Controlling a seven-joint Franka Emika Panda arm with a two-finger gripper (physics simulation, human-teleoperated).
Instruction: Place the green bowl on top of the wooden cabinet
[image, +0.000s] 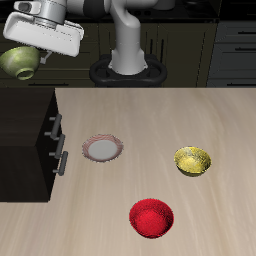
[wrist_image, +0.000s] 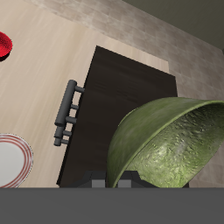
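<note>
The two-finger gripper (image: 32, 58) was clamped on the small olive-green glossy bowl (image: 19, 63). It hung tilted above the large, near-black wooden cabinet (image: 25, 140).

Three bowls — one green bowl (image: 18, 62), one yellow bowl (image: 194, 160), one red bowl (image: 151, 217). One white plate (image: 103, 149) with a reddish rim. One wooden cabinet (image: 25, 140) — two dark grey bar handles (image: 57, 142) visible.

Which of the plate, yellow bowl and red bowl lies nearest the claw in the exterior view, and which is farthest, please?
From the claw, holding the green bowl above the wooden cabinet:
1. Plate, beside the cabinet's drawer fronts.
2. Yellow bowl, farther across the table.
3. Red bowl, nearest the table's front edge.
</note>
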